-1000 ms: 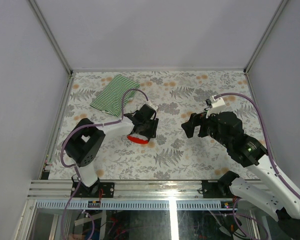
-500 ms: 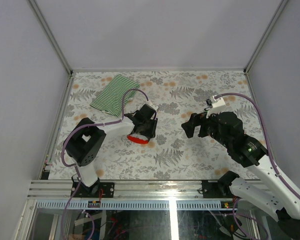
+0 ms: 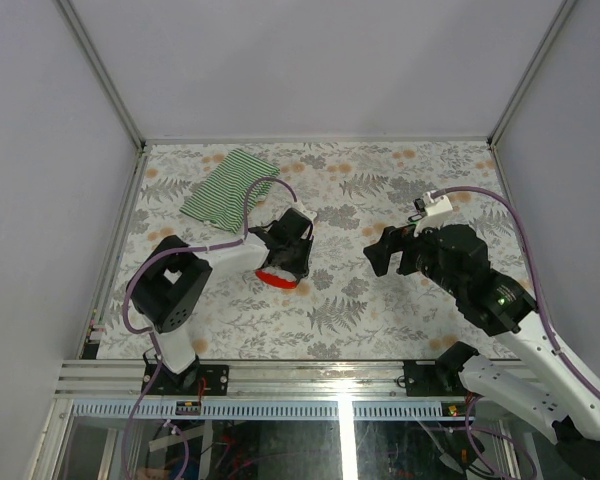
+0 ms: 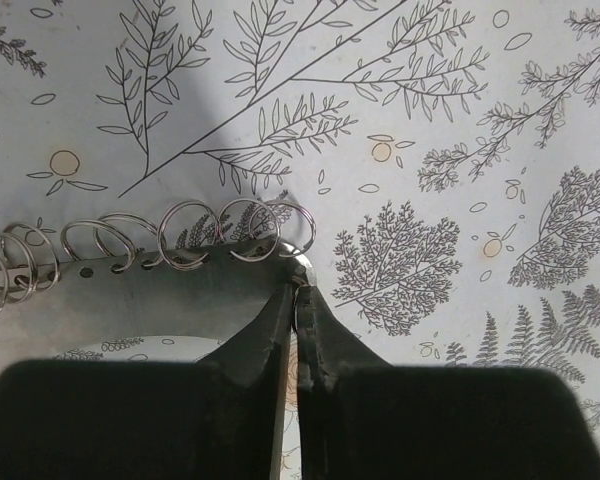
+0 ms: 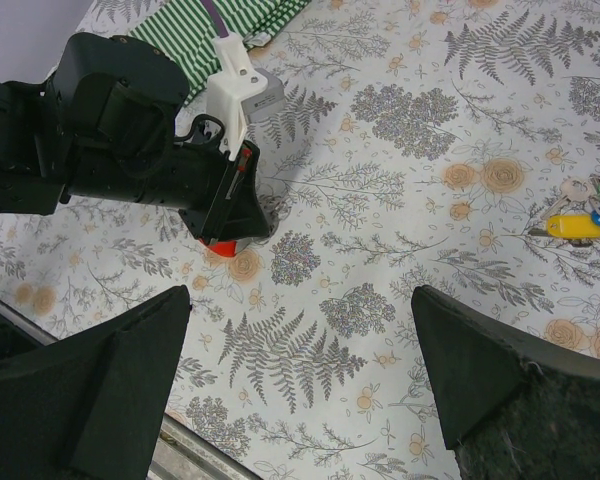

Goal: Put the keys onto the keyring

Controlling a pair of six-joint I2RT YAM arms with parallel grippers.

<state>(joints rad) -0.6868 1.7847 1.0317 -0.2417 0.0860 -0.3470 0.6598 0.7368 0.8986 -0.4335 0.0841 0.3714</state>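
Evidently the step in hand is securing the keyring, a grey metal strip carrying a row of silvery wire rings, with a thin red curved loop joined to it. In the left wrist view the left jaws are pressed together on the strip's right-hand end, with only a sliver of metal showing between them. The overhead view places this at the middle-left of the flower-printed desk, the red loop peeping out just on the near side of the left jaws and the green-and-white striped cloth lying apart toward the far left corner. The strip's long axis runs across the left wrist view, from the left edge to the jaws and rising slightly toward them, so it points sideways out of the grip rather than along it. Whether it rests on the desk or is raised off it I cannot tell. The right jaws stand wide open, hold nothing and hover above the desk. The small silvery keys with bright yellow and green plastic tags lie in a bunch at the right edge of the right wrist view, well apart from the keyring. The next move, I judge, calls for the right jaws to go to that bunch and pinch one key so that its hole is left free to meet a wire ring.
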